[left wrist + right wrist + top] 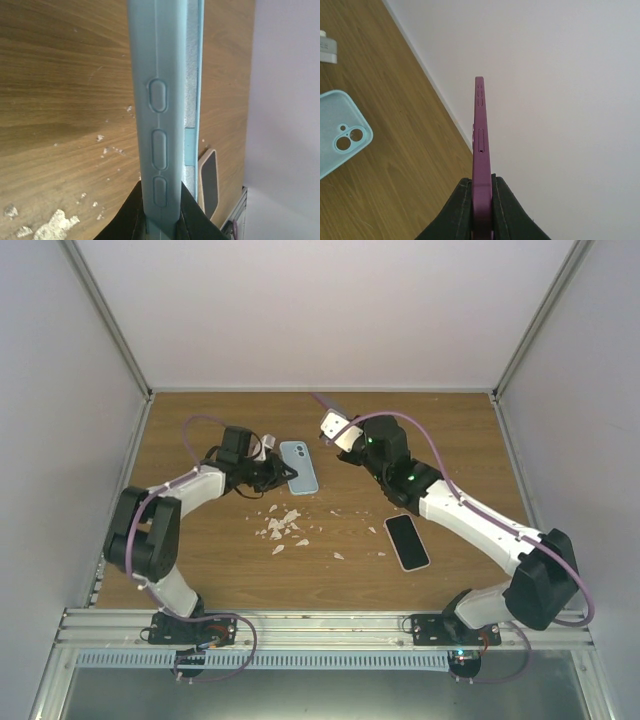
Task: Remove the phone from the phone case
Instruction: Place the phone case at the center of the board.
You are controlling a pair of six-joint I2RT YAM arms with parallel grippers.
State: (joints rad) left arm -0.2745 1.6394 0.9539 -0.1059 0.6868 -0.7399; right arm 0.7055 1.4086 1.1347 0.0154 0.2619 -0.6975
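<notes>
**A:** What does the overhead view show?

**B:** Over a brown wooden table (200, 430), the left gripper (280, 473) is clenched on a light blue silicone phone case (298, 468). The right gripper (330, 412), apart from it, grasps a slim purple phone (320, 399) near the back wall. Phone and case look separated, so the task seems essentially done, with only setting them down left. A black-screened phone with a pale rim (407, 541) lies beside the right arm. White crumbs (283, 525) are scattered between the arms.

**A:** And the left wrist view?

**B:** The case (160, 100) stands edge-on, pinched at its near end between dark fingers (127, 217). Only a sliver of its inside shows, and that looks empty. Crumb-strewn wood lies to the left, and a pale wall is close on the right.

**A:** The right wrist view?

**B:** The purple phone (480, 130) is edge-on, with buttons and a slot along its side, clamped at its base. The case (340, 130) sits lower left, its camera cutouts open. White wall (560, 100) fills the right, so the open wood to the left looks the roomier place to lower it.
</notes>
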